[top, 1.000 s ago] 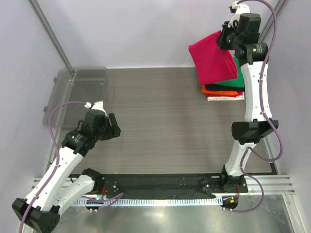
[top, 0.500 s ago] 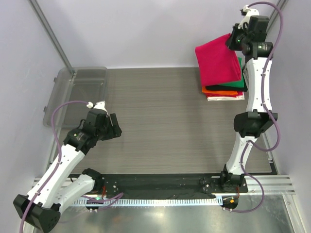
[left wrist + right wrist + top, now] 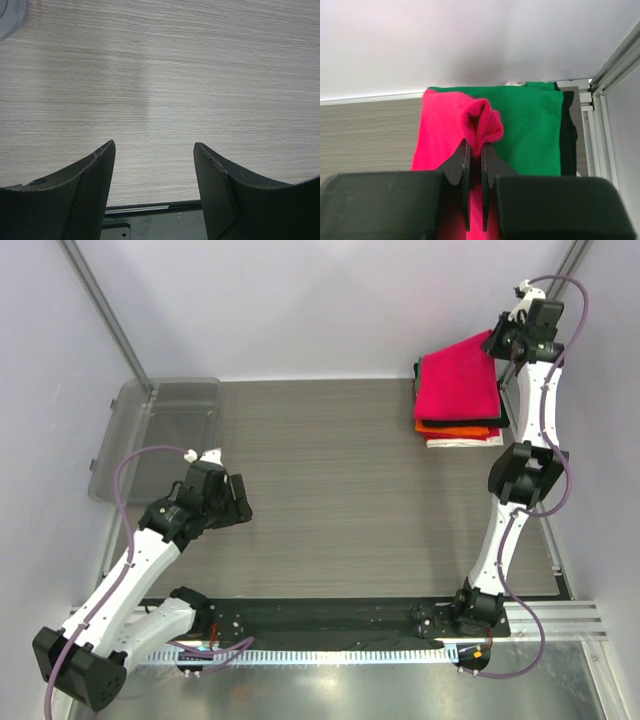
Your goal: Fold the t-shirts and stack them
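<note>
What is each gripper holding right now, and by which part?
Right gripper pinches the pink t-shirt by a bunched fold at its edge; left gripper is open, holding nothing.

Six t-shirts [image 3: 457,383], one clear tub [image 3: 170,430], two arms [image 3: 130,570].

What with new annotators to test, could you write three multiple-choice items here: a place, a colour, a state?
1. Where does the stack of t-shirts lie?
A. the table's far right corner
B. inside the clear tub
C. the table's near left corner

2. What colour lies directly under the pink t-shirt?
A. white
B. green
C. orange

3. How is the left gripper?
A. shut on cloth
B. open, empty
C. shut, empty

Answers:
1 A, the top view shows it there.
2 B, the green t-shirt shows beneath it in the right wrist view.
3 B, its fingers stand apart over bare table.
</note>
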